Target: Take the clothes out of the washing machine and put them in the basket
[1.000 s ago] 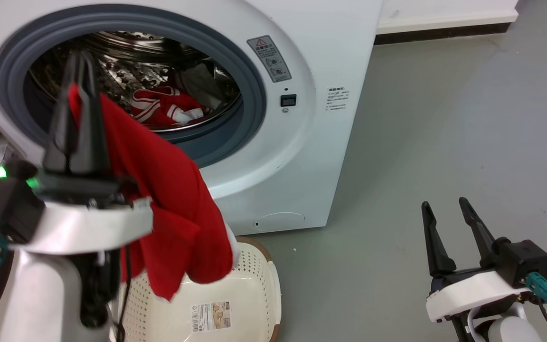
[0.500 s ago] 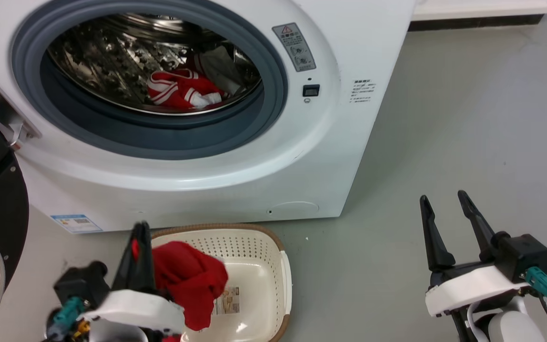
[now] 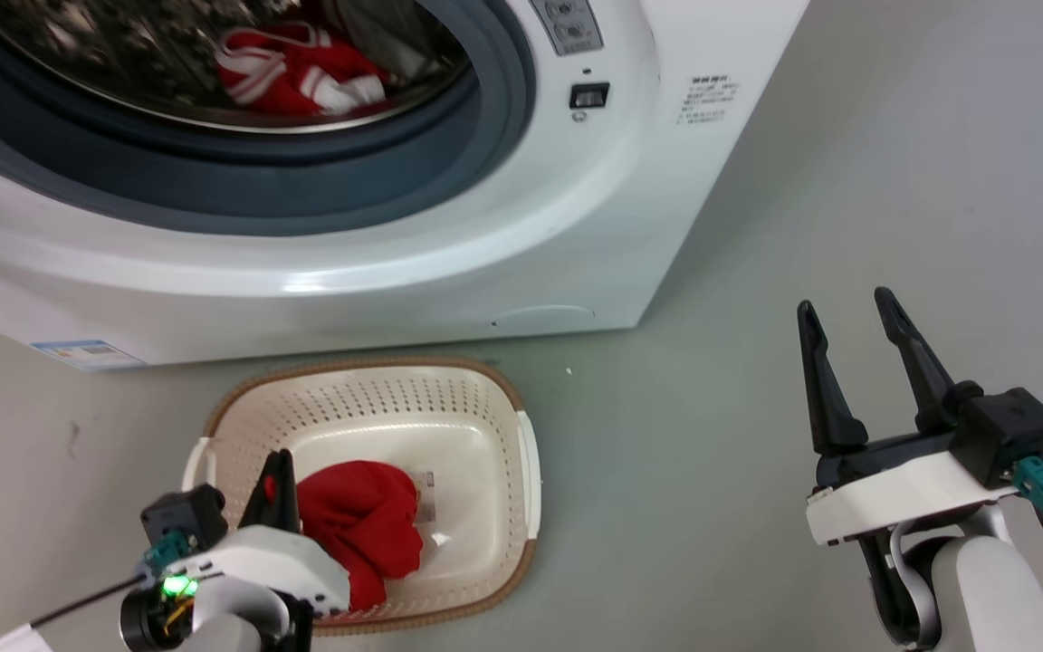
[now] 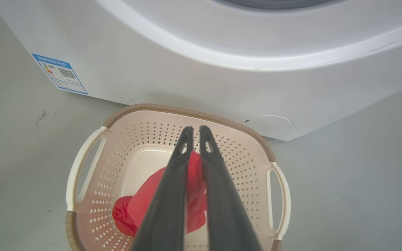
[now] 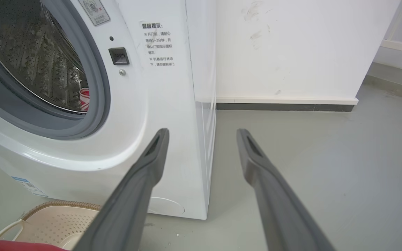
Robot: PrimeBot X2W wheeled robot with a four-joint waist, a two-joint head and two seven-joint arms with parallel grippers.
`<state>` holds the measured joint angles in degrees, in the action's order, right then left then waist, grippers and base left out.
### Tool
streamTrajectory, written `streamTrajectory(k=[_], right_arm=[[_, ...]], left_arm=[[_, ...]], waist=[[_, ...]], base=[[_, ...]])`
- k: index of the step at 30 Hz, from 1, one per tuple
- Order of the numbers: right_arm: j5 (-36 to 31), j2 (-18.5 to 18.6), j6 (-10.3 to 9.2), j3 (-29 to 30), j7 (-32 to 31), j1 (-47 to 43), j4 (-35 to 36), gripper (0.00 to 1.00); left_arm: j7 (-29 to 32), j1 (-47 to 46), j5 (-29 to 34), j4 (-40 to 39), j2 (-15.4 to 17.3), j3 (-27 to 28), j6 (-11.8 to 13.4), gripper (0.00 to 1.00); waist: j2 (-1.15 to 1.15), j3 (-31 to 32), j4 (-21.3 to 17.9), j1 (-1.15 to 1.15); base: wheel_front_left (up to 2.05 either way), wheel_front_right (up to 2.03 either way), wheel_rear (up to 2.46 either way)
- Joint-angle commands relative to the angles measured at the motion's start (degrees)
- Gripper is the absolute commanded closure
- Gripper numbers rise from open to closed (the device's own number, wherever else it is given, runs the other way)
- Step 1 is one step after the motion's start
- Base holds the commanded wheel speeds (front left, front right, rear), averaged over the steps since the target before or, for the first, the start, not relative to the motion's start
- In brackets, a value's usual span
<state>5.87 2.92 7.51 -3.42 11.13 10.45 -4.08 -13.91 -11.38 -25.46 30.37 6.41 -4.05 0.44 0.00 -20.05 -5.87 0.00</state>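
The left gripper (image 3: 277, 471) was clamped on the plain red garment (image 3: 360, 530), which sagged into the basket (image 3: 368, 369). I judged this the drop-off step, so next it should let go. The striped garment (image 3: 291, 68) lay inside the washing machine (image 3: 503, 244), and the right gripper (image 3: 846, 306) stood spread, empty.

at least 3 garments (image 3: 354, 530) (1 striped (image 3: 291, 68)), 1 basket (image 3: 485, 398), 1 washing machine (image 3: 395, 263)

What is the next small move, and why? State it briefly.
Probably open the left gripper and release the red garment: its fingers are shut on the cloth, which already sags into the basket. The striped garment lies in the washing machine.
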Motion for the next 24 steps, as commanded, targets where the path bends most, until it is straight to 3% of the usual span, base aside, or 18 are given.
streamTrajectory(k=[1, 14, 23, 24], right_arm=[[0.0, -0.1, -0.04, -0.2, 0.3, 0.9, 0.3, 0.00], [1.6, -0.1, -0.04, -1.9, 2.0, 6.1, 0.5, 0.00], [2.3, -0.1, -0.04, -2.0, 3.3, 7.4, -0.6, 0.00], [2.4, -0.1, -0.04, -2.0, 3.4, 7.5, -0.8, 0.00]], left_arm=[[-0.5, -1.6, 0.2, 1.3, 0.2, 0.2, -0.4, 1.00], [-1.3, -16.8, 1.6, 23.2, 1.5, 2.5, -2.3, 1.00], [-1.3, -21.7, 1.9, 34.8, 1.8, 3.0, -2.7, 1.00], [-1.3, -22.0, 2.0, 36.2, 1.8, 2.8, -2.8, 0.88]], waist=[[0.00, -3.0, -1.7, 0.00], [0.00, -15.4, -6.6, 0.00], [0.00, -18.9, -8.8, 0.00], [0.00, -19.0, -8.9, 0.00]], base=[[0.00, 0.00, 0.00], [0.00, 0.00, 0.00], [0.00, 0.00, 0.00], [0.00, 0.00, 0.00]])
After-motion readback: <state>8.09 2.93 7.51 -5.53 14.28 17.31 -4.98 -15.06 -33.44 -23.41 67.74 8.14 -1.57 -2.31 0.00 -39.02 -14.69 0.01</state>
